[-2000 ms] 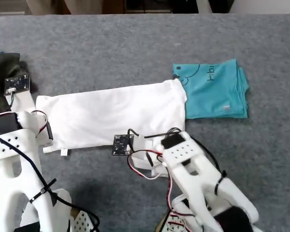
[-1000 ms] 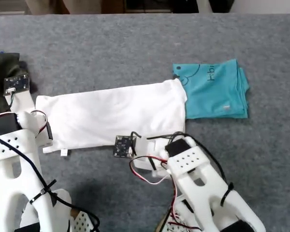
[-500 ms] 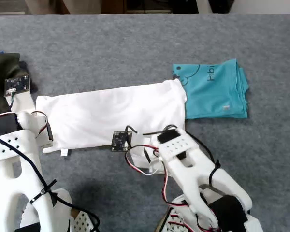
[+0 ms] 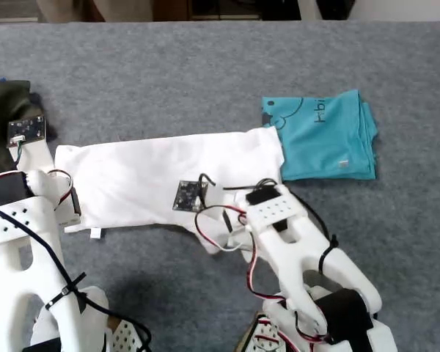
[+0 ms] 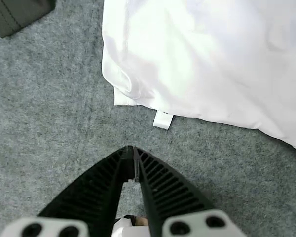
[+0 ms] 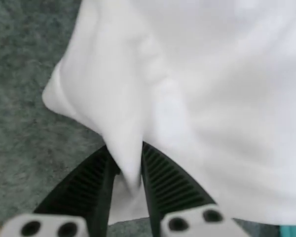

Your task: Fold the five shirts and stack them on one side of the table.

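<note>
Across the middle of the high view lies a long white cotton shirt (image 4: 161,176), folded into a band on the grey felt-like table cover (image 4: 205,66); its right end meets a folded teal shirt with dark print (image 4: 324,136) in the upper right of the frame; a crumpled dark olive garment (image 4: 1,110) sits at the left edge, near the white shirt's left end. At low centre, the right gripper (image 6: 128,160) is at the lower edge of the white shirt; its black ribbed fingers (image 6: 163,173) are pinched on a ridge of white cloth that stands up between them. At lower left, the left gripper (image 5: 133,155) hangs over bare grey cover; its fingers are pressed together with nothing between them, near the shirt's corner and its small white label tag (image 5: 163,120).
</note>
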You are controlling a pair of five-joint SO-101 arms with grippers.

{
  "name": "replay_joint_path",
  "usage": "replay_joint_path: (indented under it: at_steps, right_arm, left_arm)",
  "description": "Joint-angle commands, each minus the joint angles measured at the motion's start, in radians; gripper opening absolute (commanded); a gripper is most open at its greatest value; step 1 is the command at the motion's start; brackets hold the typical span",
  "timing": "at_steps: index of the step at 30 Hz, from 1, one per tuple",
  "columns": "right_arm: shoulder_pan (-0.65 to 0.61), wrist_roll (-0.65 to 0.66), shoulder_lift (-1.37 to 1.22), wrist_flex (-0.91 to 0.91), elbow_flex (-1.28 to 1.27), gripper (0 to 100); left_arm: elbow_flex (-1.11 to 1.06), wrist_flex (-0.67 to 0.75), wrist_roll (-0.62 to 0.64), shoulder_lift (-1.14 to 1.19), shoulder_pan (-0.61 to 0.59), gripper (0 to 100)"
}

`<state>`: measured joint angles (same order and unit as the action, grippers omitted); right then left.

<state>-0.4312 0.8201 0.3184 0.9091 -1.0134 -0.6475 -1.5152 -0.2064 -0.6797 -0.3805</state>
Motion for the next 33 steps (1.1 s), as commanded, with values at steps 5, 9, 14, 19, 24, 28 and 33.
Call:
replay_joint_path:
  at_steps: [5, 9, 14, 19, 24, 28, 33]
  right_arm:
    - [0.024, 0.078, 0.001, 0.172, 0.289, 0.3]
    - [0.025, 0.110, -0.071, 0.230, 0.444, 0.3]
    - [0.025, 0.153, -0.266, 0.247, 0.622, 0.3]
    - [0.025, 0.189, -0.443, 0.245, 0.806, 0.3]
    - [0.022, 0.209, -0.565, 0.247, 0.952, 0.5]
    - [0.022, 0.209, -0.608, 0.249, 1.024, 1.5]
    - [0.036, 0.213, -0.611, 0.249, 1.041, 26.7]
  left_arm:
    - [0.020, -0.002, 0.005, -0.024, 0.003, 2]
    - [0.020, -0.002, 0.005, -0.024, 0.005, 2]
    - [0.021, -0.002, 0.005, -0.024, 0.005, 2]
    - [0.035, -0.002, 0.005, -0.024, 0.005, 2]
    - [0.069, -0.002, 0.005, -0.024, 0.011, 2]
    - [0.068, -0.002, 0.003, -0.024, 0.012, 2]
    - [0.069, 0.000, -0.002, -0.022, 0.014, 2]
